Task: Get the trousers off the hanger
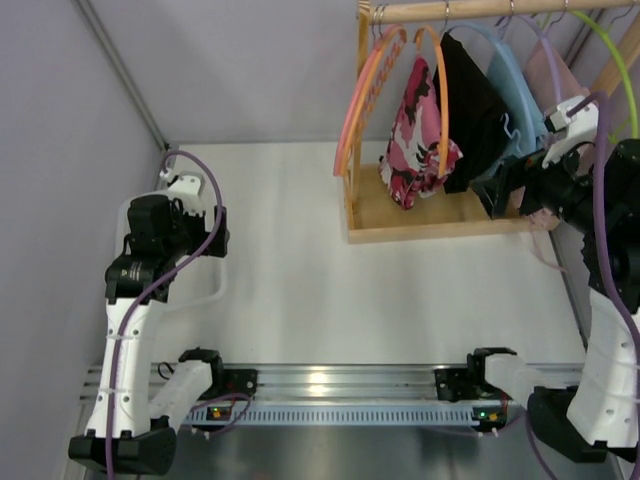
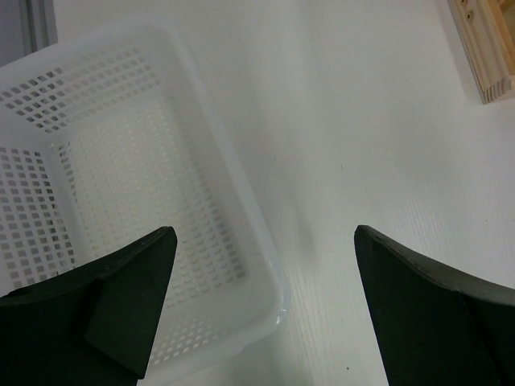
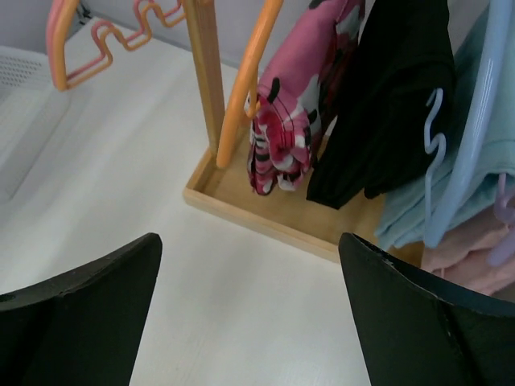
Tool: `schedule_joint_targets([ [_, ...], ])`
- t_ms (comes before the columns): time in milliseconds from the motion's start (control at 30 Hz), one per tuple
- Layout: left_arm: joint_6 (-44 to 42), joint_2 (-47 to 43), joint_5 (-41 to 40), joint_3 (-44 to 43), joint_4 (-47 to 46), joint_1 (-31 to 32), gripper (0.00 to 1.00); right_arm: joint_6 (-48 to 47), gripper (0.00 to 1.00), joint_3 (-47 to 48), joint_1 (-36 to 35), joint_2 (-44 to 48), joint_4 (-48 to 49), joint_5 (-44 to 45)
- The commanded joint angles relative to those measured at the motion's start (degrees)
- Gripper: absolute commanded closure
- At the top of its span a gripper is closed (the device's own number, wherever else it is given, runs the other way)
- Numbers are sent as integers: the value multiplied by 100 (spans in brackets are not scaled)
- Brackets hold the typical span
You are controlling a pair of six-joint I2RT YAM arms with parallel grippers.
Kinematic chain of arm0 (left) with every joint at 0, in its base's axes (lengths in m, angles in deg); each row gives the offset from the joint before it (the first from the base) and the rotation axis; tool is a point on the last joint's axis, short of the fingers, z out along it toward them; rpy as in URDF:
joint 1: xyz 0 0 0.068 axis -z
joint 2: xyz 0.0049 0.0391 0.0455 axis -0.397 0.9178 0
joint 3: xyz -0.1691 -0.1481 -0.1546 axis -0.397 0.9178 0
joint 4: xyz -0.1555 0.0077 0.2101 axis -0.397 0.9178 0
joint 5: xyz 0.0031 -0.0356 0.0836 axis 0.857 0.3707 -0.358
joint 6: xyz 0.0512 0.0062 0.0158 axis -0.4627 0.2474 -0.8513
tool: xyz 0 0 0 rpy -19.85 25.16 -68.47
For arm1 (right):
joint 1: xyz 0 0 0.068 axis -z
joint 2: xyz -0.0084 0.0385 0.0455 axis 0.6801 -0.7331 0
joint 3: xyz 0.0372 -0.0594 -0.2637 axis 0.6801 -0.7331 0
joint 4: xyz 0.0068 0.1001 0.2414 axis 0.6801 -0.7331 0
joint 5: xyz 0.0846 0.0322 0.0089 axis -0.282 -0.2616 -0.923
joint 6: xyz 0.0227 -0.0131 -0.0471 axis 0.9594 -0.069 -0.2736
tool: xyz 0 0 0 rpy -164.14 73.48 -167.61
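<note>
The pink, white and black camouflage trousers (image 1: 420, 135) (image 3: 286, 121) hang on an orange hanger (image 1: 440, 85) (image 3: 249, 80) on the wooden rack. Right beside them, the plain black trousers (image 1: 475, 105) (image 3: 386, 96) hang too. My right gripper (image 1: 510, 190) (image 3: 249, 273) is open above the table in front of the rack's base, holding nothing and short of the trousers. My left gripper (image 1: 200, 235) (image 3: 16, 72) (image 2: 261, 265) is open and empty over the corner of a white basket (image 2: 121, 161), far left of the rack.
The rack has a wooden tray base (image 1: 380, 220) (image 3: 265, 213) and a post (image 3: 205, 72). An empty pink-orange hanger (image 1: 365, 100) (image 3: 88, 48) hangs at its left end. Light blue and pale pink garments (image 3: 483, 177) hang right of the black trousers.
</note>
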Motion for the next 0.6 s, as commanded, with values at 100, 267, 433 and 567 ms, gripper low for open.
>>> schedule_joint_targets([
  [100,257,-96,106,-284,-207,13,1,1601,13,829,-78,-734,1515,-525],
  [267,336,10,123,-442,-225,13,1,2296,23,1130,-96,-1596,1919,-762],
  [433,363,98,132,-547,-216,13,1,3130,32,1200,-149,-2167,2622,-1193],
  [567,495,185,-175,-574,-216,13,1,3176,37,1253,-298,-2431,2755,-957],
])
